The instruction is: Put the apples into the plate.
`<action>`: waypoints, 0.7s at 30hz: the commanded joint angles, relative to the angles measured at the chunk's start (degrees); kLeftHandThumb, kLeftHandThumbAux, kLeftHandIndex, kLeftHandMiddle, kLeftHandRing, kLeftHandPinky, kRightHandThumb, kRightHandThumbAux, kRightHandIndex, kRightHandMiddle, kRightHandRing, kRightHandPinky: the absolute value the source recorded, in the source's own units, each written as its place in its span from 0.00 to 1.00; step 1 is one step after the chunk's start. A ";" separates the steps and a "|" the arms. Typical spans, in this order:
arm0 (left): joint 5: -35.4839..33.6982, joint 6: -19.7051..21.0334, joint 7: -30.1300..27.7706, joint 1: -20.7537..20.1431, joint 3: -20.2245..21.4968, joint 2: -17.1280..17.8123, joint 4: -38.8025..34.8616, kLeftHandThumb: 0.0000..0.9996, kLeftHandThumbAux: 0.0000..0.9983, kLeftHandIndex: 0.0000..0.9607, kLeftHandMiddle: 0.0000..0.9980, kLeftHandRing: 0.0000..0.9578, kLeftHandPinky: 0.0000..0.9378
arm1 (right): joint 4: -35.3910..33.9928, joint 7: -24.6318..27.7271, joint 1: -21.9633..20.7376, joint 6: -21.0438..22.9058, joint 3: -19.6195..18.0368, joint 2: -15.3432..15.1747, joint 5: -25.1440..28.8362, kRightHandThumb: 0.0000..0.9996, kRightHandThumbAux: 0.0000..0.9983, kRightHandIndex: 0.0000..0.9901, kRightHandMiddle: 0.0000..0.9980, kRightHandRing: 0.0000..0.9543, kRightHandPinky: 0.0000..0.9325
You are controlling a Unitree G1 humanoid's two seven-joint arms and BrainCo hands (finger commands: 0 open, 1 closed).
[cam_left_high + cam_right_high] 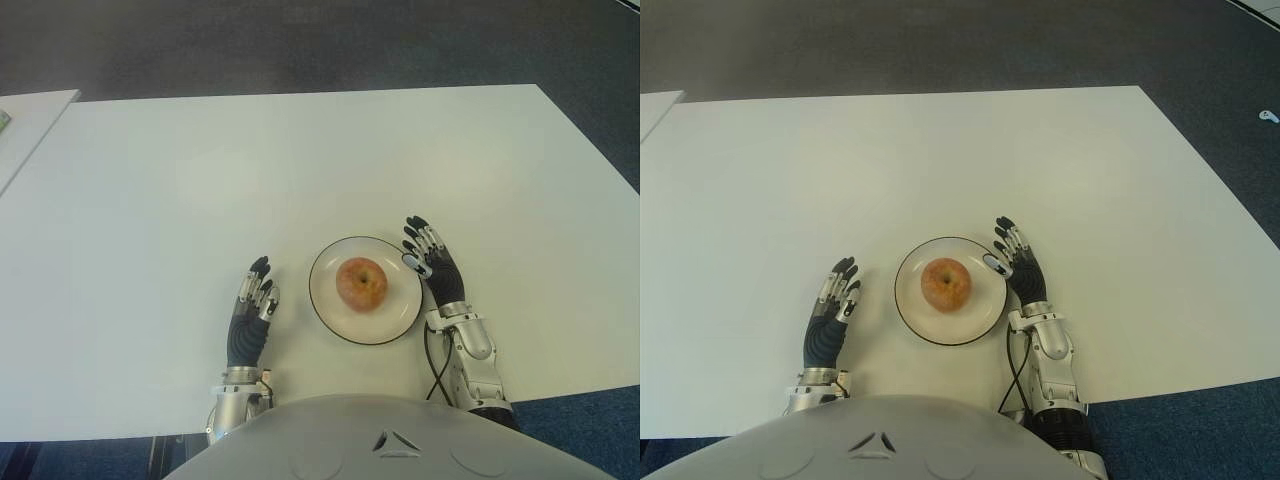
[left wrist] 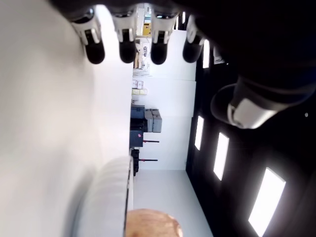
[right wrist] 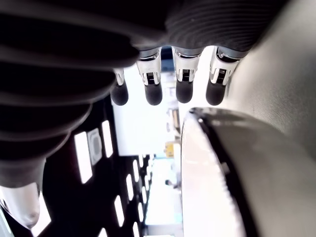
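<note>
One apple [image 1: 361, 283] sits in the middle of the plate [image 1: 330, 305] on the white table [image 1: 200, 180], and no other apple shows, so the task looks done. The right hand [image 1: 432, 262] shows just beside the plate's right rim, the left hand [image 1: 252, 308] to the plate's left; both have fingers extended and hold nothing

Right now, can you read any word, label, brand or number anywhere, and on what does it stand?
None can be read.
The red-yellow apple, the round white dark-rimmed plate and the white table bear no writing.
The room items behind in the left wrist view are too blurred to read.
</note>
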 commanded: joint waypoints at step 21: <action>-2.89 -2.38 -2.96 -0.66 1.40 -0.97 4.39 0.08 0.49 0.08 0.07 0.04 0.01 | 8.58 -1.94 0.64 -1.44 -1.28 1.59 -0.45 0.10 0.59 0.00 0.01 0.00 0.00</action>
